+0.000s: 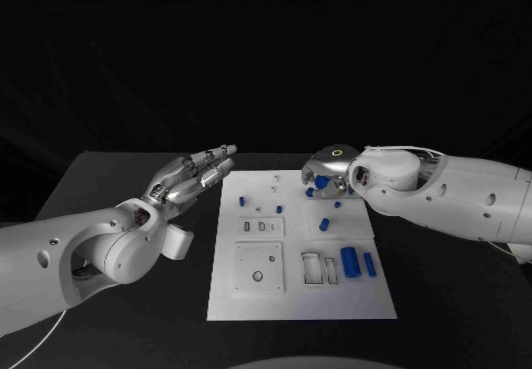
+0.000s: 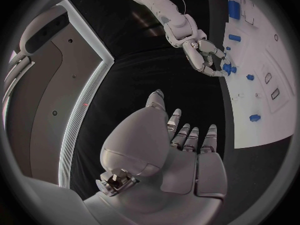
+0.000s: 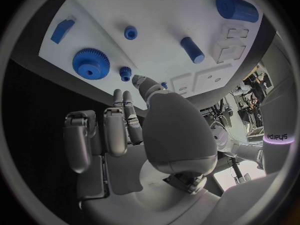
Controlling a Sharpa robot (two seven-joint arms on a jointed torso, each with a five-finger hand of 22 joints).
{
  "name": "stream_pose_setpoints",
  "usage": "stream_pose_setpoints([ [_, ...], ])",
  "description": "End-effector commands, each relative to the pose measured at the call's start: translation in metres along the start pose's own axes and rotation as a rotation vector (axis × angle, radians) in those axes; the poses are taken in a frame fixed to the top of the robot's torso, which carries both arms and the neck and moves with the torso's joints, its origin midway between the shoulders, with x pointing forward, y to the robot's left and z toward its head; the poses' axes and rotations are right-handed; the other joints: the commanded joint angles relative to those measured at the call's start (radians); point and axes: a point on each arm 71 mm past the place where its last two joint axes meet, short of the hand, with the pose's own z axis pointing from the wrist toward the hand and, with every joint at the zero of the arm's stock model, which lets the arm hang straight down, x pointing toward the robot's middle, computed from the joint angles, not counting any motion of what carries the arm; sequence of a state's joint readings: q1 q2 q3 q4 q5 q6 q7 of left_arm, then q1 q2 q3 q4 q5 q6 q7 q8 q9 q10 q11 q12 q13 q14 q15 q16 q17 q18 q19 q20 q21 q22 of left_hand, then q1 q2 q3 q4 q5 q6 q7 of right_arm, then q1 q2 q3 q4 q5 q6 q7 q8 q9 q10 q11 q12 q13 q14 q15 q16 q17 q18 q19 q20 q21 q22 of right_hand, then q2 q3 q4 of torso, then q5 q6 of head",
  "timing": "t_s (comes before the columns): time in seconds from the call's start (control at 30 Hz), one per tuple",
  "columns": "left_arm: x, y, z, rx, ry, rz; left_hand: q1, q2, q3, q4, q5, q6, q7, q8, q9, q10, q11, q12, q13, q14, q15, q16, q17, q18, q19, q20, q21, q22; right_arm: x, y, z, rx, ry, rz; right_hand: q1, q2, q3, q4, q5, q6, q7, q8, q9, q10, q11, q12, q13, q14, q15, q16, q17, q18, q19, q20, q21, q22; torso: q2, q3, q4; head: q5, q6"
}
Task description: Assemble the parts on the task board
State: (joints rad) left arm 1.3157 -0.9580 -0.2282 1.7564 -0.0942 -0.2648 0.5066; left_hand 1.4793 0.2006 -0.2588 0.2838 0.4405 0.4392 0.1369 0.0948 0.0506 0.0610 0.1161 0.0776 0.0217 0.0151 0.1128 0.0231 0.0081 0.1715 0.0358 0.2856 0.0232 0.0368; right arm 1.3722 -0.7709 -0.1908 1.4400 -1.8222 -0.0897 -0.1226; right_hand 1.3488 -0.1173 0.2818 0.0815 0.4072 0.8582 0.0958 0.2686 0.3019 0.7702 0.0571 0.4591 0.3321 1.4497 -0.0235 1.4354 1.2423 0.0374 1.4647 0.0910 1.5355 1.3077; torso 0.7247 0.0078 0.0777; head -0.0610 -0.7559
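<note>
The task board (image 1: 299,304) lies flat in the middle of the black worktop (image 1: 443,300), and the blue parts lie scattered on it: in the right wrist view I count one large gear (image 3: 91,63), one small gear (image 3: 125,73), one round bushing (image 3: 130,32), one slim peg (image 3: 192,49), one thick cylinder (image 3: 237,8), one wedge-shaped block (image 3: 62,30) and one small piece by the thumb tip — seven in that view. The right hand (image 1: 328,171) hovers over the board's far end, fingers loosely curled, holding nothing that I can make out. The likely risk is that its fingertips brush the small gear and knock it off the board's edge. The left hand (image 1: 195,177) hangs beside the board — flat, spread, empty.
</note>
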Motion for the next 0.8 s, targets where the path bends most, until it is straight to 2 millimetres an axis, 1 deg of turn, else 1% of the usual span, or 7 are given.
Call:
stream_pose_setpoints([
  [0.03,0.002,-0.002,0.001,0.015,0.022,-0.002,0.015,0.001,0.008,0.001,0.007,0.004,-0.002,0.007,0.000,-0.003,-0.004,0.005,0.001,-0.003,-0.001,0.005,0.001,0.007,-0.001,0.002,0.002,0.000,0.005,0.000,0.002,-0.007,0.020,-0.017,0.013,0.001,0.015,-0.007,0.035,0.009,-0.003,-0.012,0.007,-0.008,0.010,-0.010,0.002,-0.011,0.001,-0.008,-0.009,-0.011,0.018,-0.002,-0.005,0.165,-0.005,-0.0019,0.0002,0.002,-0.006],
  [0.13,0.002,-0.002,0.001,0.016,0.022,-0.002,0.019,0.002,0.010,0.000,0.010,0.008,-0.002,0.010,0.000,-0.001,-0.004,0.008,0.002,-0.003,-0.001,0.006,0.001,0.007,0.000,0.002,0.003,0.001,0.008,0.000,0.003,-0.007,0.020,-0.016,0.018,0.001,0.031,-0.014,0.066,0.006,-0.004,-0.023,0.013,-0.014,0.012,-0.018,0.001,-0.015,0.002,-0.011,-0.015,-0.009,0.013,0.000,-0.008,0.160,-0.006,-0.0028,0.0009,0.001,-0.009],
  [0.2,0.002,-0.001,0.001,0.015,0.022,-0.002,0.022,0.002,0.011,0.000,0.012,0.011,-0.001,0.011,0.001,0.000,-0.004,0.009,0.002,-0.002,-0.001,0.007,0.001,0.007,0.000,0.002,0.003,0.001,0.009,0.000,0.004,-0.007,0.020,-0.015,0.024,0.002,0.047,-0.021,0.088,-0.007,-0.012,-0.039,0.012,-0.027,0.018,-0.029,-0.001,-0.027,0.006,-0.023,-0.037,-0.004,-0.003,0.003,-0.016,0.143,-0.008,-0.0034,0.0017,0.001,-0.011],
  [0.27,0.001,-0.001,0.002,0.015,0.024,-0.002,0.025,0.003,0.013,0.000,0.014,0.019,0.001,0.015,0.002,0.001,-0.003,0.011,0.002,-0.002,0.001,0.009,0.002,0.007,0.002,0.003,0.004,0.002,0.010,0.000,0.005,-0.005,0.020,-0.014,0.025,0.001,0.058,-0.027,0.096,-0.018,-0.018,-0.053,0.010,-0.042,0.025,-0.039,-0.003,-0.035,0.011,-0.031,-0.051,-0.002,-0.012,0.006,-0.020,0.135,-0.010,-0.0036,0.0018,0.002,-0.013],
  [0.37,0.001,-0.001,0.002,0.014,0.025,-0.003,0.029,0.004,0.015,0.000,0.016,0.024,0.002,0.018,0.002,0.003,-0.002,0.014,0.003,-0.001,0.002,0.010,0.002,0.008,0.004,0.003,0.006,0.004,0.012,-0.001,0.006,-0.001,0.023,-0.013,0.024,0.003,0.065,-0.029,0.097,-0.017,-0.019,-0.059,0.010,-0.052,0.028,-0.046,-0.004,-0.038,0.013,-0.034,-0.055,-0.001,-0.016,0.009,-0.023,0.131,-0.012,-0.0037,0.0024,0.003,-0.017],
  [0.6,0.000,0.000,0.003,0.008,0.027,-0.003,0.034,0.004,0.017,0.000,0.019,0.031,0.004,0.022,0.003,0.005,0.000,0.017,0.003,0.001,0.004,0.013,0.003,0.008,0.006,0.004,0.007,0.005,0.016,-0.004,0.008,0.001,0.021,-0.010,0.023,0.008,0.073,-0.031,0.092,-0.009,-0.012,-0.061,0.012,-0.054,0.026,-0.050,-0.004,-0.041,0.014,-0.036,-0.059,0.000,-0.017,0.011,-0.024,0.130,-0.017,-0.0065,0.0028,0.003,-0.027],
  [0.8,0.000,0.001,0.004,0.000,0.030,-0.004,0.040,0.004,0.019,-0.001,0.023,0.049,0.008,0.030,0.005,0.006,0.004,0.021,0.003,0.003,0.008,0.017,0.004,0.007,0.009,0.005,0.009,0.007,0.018,-0.004,0.009,-0.012,0.011,-0.003,0.021,0.011,0.078,-0.033,0.084,-0.007,-0.016,-0.065,0.016,-0.042,0.027,-0.046,-0.002,-0.039,0.015,-0.034,-0.054,-0.002,-0.013,0.012,-0.023,0.135,-0.020,-0.0067,0.0037,0.003,-0.033],
])
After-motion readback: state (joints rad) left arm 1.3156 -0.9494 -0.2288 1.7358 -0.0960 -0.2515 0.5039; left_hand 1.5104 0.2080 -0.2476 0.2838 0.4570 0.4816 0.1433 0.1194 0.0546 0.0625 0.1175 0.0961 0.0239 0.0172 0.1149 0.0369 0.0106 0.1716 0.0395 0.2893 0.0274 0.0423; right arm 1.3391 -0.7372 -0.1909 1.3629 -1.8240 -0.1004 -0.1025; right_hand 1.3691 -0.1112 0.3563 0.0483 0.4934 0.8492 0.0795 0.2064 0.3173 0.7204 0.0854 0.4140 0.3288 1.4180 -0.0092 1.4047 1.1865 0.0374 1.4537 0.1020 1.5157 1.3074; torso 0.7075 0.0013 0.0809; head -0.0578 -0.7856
